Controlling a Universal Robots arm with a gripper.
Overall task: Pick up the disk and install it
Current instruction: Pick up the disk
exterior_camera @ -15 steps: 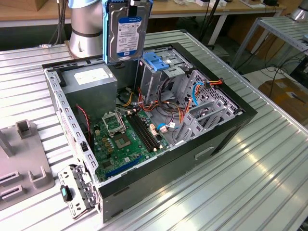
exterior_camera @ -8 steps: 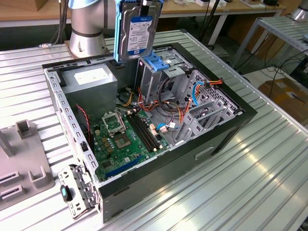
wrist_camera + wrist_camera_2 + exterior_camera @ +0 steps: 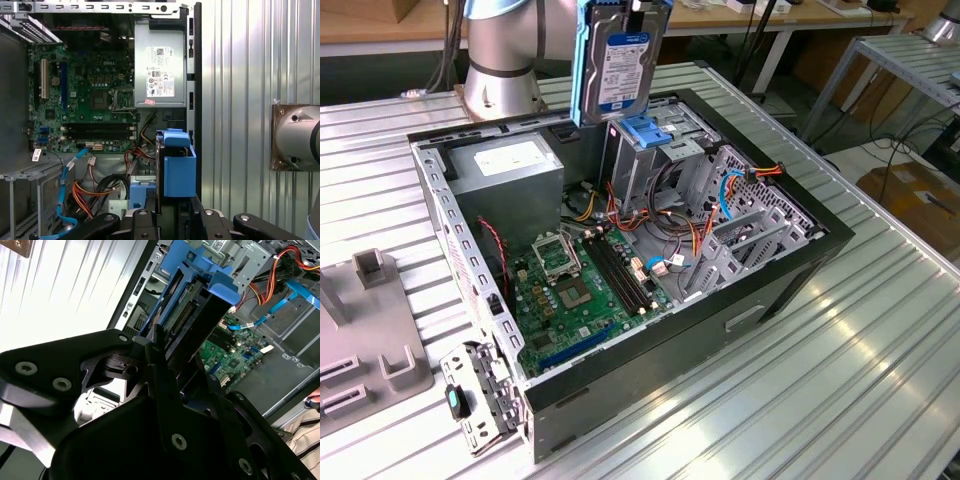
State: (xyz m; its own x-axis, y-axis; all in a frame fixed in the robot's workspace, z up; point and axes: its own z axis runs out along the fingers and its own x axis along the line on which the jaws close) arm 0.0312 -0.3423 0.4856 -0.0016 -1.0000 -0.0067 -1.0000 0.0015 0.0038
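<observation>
An open computer case (image 3: 720, 340) lies on a ribbed metal table (image 3: 840, 400), motherboard (image 3: 580, 295) and power supply (image 3: 510, 165) exposed.

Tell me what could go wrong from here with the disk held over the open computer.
1. The disk hangs upright in the gripper above the metal cage; if off line, its blue frame may catch the cage's rim or the blue latch.
2. Loose orange and red cables lie beside the cage and might get snagged or pinched.
3. A hard bump could knock the disk loose onto the circuit board below.
</observation>
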